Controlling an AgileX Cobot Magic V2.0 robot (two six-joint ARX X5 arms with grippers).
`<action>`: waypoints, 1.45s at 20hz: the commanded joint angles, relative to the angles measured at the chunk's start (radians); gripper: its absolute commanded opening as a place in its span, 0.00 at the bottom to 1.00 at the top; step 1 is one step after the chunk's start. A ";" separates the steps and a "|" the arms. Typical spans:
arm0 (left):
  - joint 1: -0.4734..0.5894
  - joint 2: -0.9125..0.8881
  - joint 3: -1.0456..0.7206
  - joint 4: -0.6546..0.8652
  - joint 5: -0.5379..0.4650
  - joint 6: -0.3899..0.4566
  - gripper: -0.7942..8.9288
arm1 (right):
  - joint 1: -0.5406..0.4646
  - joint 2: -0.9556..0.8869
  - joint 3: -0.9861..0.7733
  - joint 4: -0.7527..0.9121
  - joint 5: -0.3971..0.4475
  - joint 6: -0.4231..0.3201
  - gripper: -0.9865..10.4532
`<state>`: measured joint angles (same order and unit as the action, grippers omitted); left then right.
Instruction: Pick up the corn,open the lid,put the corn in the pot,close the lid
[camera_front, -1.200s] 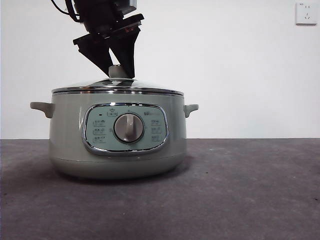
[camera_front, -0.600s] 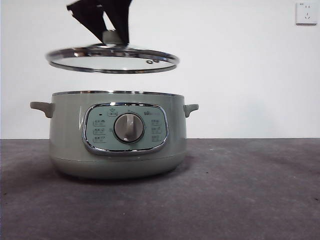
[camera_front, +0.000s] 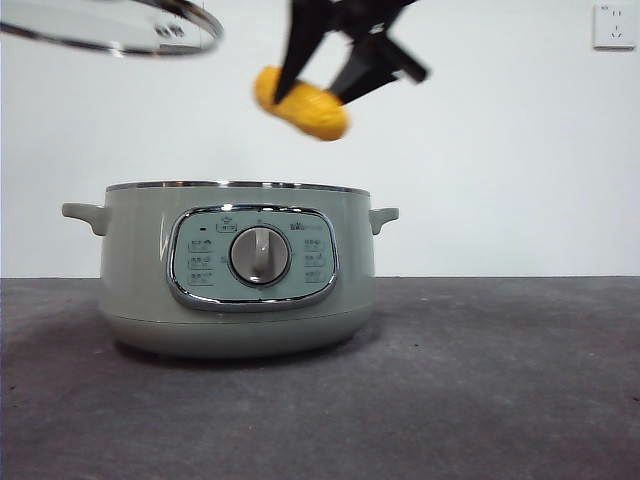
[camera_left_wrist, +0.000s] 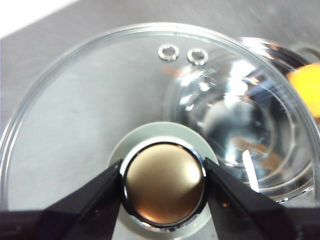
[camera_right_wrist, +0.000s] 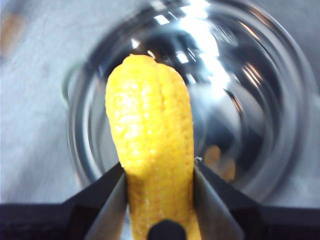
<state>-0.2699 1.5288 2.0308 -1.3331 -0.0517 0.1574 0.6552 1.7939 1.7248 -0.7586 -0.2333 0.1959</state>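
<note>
- Plain white wall (camera_front: 500, 150) behind, a socket (camera_front: 611, 26) high up and far to one side of the pot, and a dark grey worktop (camera_front: 480, 380) underneath it all.
- Up in the air above the pot hangs the corn (camera_front: 300, 103), yellow-orange, lying aslant, clear of the pot's rim with open space between.
- Pinching the corn on both flanks is the right claw (camera_right_wrist: 160, 187); its two black jaws press against the kernels, and the tapered end of the ear sticks out beyond them, over the shiny inside of the pot.
- From the front, that claw (camera_front: 335, 75) comes down dark and a bit blurred from the top edge, over the half of the pot away from the lid.
- Below sits the pot (camera_front: 235, 265), pale sage-green, uncovered, with a steel band round its rim, a small handle at each side, and a chrome-framed panel with a silver dial facing the front.
- Held high and off to one side of the pot is the lid (camera_front: 110, 30), clear glass with a steel rim and two small vent holes, slightly tilted, partly past the pot's side handle.
- Squeezed onto the lid's knob (camera_left_wrist: 164, 184) is the left claw (camera_left_wrist: 164, 192), one jaw on each side of the metal cap; the pot's bright interior and a sliver of the corn show through the glass.
</note>
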 joint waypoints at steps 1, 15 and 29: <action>0.041 -0.066 0.011 0.016 -0.001 0.013 0.07 | 0.021 0.107 0.111 0.004 0.031 0.023 0.08; 0.136 -0.154 0.011 0.015 0.011 0.016 0.07 | 0.046 0.429 0.258 0.012 0.100 -0.069 0.08; 0.136 -0.153 0.011 0.015 0.025 0.016 0.07 | 0.085 0.492 0.260 -0.032 0.175 -0.087 0.48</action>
<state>-0.1337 1.3857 2.0308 -1.3327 -0.0345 0.1646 0.7361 2.2566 1.9934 -0.7704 -0.0666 0.1150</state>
